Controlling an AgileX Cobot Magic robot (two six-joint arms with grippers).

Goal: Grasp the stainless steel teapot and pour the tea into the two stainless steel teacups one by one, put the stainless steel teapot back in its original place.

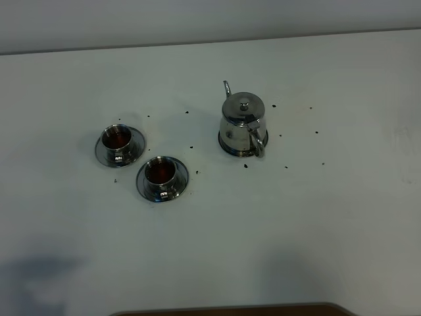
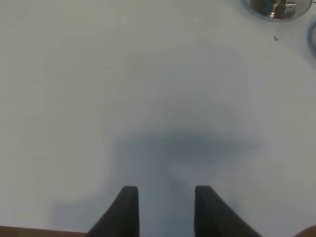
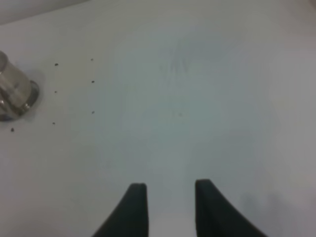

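Observation:
The stainless steel teapot [image 1: 242, 122] stands upright right of the table's middle, spout to the back, handle to the front. It also shows at the edge of the right wrist view [image 3: 14, 91]. Two stainless steel teacups stand on saucers at the left, one further back [image 1: 118, 139] and one nearer [image 1: 161, 172], both holding dark tea. The left wrist view shows a saucer's rim [image 2: 276, 9]. My left gripper [image 2: 165, 197] and right gripper [image 3: 169, 195] are open and empty over bare table, and neither appears in the exterior high view.
Small dark specks [image 1: 245, 164] lie scattered on the white table [image 1: 296, 224] around the teapot and cups. A brown edge [image 1: 230, 309] runs along the front of the table. Soft shadows fall on the front left.

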